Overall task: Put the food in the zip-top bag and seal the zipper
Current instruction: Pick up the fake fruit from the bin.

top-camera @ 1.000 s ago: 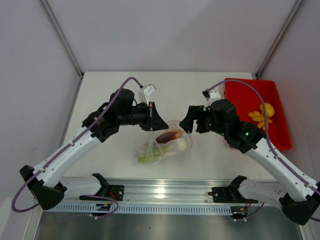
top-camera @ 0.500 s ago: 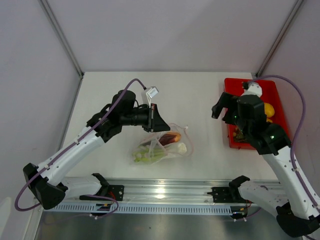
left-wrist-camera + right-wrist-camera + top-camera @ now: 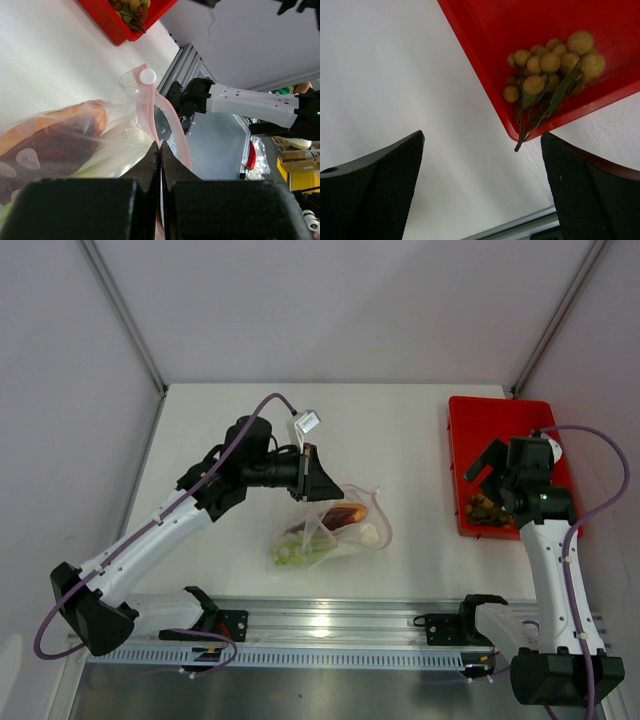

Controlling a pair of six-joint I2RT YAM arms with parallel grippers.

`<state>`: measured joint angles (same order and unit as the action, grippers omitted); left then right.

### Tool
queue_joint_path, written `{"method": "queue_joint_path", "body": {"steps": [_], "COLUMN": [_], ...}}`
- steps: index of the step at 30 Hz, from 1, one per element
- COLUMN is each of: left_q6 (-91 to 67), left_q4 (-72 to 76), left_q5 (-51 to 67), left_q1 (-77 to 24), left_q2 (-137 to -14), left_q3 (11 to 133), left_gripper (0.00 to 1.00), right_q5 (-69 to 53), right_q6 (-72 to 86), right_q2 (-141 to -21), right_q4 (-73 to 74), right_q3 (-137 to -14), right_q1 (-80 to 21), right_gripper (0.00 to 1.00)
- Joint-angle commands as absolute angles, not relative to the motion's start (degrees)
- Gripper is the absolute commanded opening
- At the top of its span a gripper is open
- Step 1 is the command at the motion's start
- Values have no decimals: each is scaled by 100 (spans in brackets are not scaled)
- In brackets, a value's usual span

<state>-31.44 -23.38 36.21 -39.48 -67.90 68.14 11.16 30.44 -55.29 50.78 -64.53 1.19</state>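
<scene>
The zip-top bag [image 3: 340, 528] lies at the table's front middle with the leek stalk [image 3: 305, 551] and the orange slice and dark red piece [image 3: 341, 513] inside. My left gripper [image 3: 318, 480] is shut on the pinkish zipper [image 3: 150, 107] at the bag's mouth and holds that edge up; the left wrist view shows its tips [image 3: 160, 148] pinched on the strip. My right gripper [image 3: 490, 478] is open and empty above the near left corner of the red tray [image 3: 480, 420]. The bunch of tan balls [image 3: 550, 62] lies in the tray [image 3: 485, 30] beyond its open tips [image 3: 482, 165]. The lemon is hidden.
The red tray stands at the right side, its near corner well back from the table's front edge. The aluminium rail [image 3: 330, 625] runs along the front. White walls enclose the table on three sides.
My right arm has swung away from the bag to the right and now hangs over the red tray. My left gripper has kept its hold and held the bag's edge at about the same height.
</scene>
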Motion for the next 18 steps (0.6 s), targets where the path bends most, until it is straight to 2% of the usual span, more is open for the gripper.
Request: {"method": "queue_joint_path", "body": {"steps": [1, 10, 15, 17, 18], "left_q6": [-3094, -3067, -3059, -3032, -2989], "left_q4": [-1837, -1802, -1881, -1916, -2012], "left_q5": [3990, 3920, 3788, 3762, 3718], "left_q1": [-3902, -3894, -3894, -3902, -3894], "left_q2": [-6864, -7040, -7163, -7216, -7233], "left_q3": [6855, 6952, 7075, 7163, 7250], "left_gripper": [1, 1, 1, 0, 0], "right_q5": [484, 256, -1404, -1433, -1032], "right_q6": [3243, 3165, 2865, 2874, 2874], "right_q2": [-5371, -5194, -5326, -5387, -5405], "right_q4": [5045, 4887, 4422, 4403, 4482], "right_q3": [-6092, -5511, -5458, -5510, -5554], "right_q1": [176, 176, 53, 18, 18], "right_gripper": [100, 94, 88, 89, 89]}}
